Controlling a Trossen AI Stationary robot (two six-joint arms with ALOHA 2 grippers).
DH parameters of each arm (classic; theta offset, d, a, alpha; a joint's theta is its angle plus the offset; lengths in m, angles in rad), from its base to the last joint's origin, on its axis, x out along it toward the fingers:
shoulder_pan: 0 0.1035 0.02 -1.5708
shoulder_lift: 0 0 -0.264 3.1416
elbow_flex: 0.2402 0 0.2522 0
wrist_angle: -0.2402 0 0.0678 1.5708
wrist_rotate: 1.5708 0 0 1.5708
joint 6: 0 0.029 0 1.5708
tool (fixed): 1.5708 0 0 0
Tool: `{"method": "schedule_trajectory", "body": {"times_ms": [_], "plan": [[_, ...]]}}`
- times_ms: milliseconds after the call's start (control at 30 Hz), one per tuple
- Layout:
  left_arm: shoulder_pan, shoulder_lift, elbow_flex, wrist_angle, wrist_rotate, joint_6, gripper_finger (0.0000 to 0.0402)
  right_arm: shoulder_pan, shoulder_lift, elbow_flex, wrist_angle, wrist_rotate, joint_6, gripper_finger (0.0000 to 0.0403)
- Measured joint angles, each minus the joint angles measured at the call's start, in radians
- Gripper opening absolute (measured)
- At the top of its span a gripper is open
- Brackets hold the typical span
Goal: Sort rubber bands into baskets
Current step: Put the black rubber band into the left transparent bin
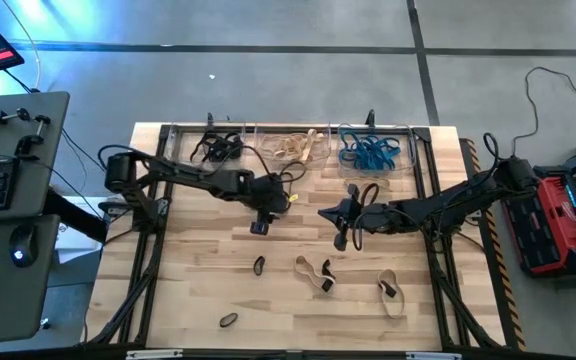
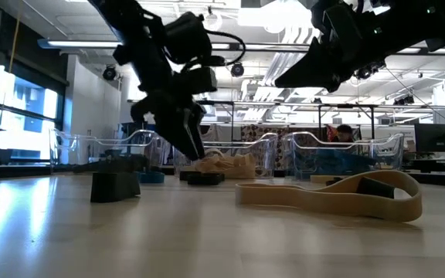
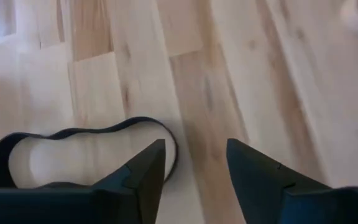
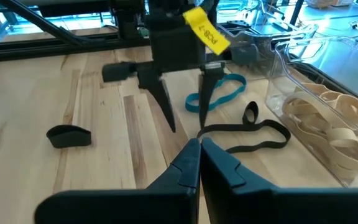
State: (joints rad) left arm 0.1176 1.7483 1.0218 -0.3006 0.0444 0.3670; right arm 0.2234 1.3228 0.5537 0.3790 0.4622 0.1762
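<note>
My left gripper (image 3: 194, 165) hung open mid-table over a black rubber band (image 3: 73, 146), probably not touching it; right gripper (image 4: 199, 160) sat closed, empty.

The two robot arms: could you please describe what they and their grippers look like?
Both arms are dark, jointed and slender, with black cables looping along them. The left gripper has two thin, pointed black fingers under a boxy black body, with a yellow printed tag on it. The right gripper has broader, wedge-shaped dark fingers tapering to narrow tips.
</note>
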Motion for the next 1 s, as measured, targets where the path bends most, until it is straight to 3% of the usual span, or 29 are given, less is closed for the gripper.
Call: {"method": "schedule_trajectory", "body": {"times_ms": [333, 467, 833, 1000], "plan": [[0.051, 0.065, 0.0, 0.027, -0.024, 0.028, 0.0186, 0.0, 0.0, 0.0, -0.013, -0.001, 0.007, 0.0], [0.068, 0.075, 0.0, 0.031, 0.035, 0.029, 0.0179, 0.0, 0.0, 0.0, -0.02, -0.001, 0.007, 0.0], [0.068, 0.121, 0.002, 0.044, 0.058, 0.054, 0.0114, 0.0, 0.0, 0.0, -0.027, -0.002, 0.01, 0.0], [0.067, 0.117, 0.002, 0.039, 0.053, 0.057, 0.0058, 0.0, 0.0, 0.0, -0.03, -0.002, 0.018, 0.0]]}}
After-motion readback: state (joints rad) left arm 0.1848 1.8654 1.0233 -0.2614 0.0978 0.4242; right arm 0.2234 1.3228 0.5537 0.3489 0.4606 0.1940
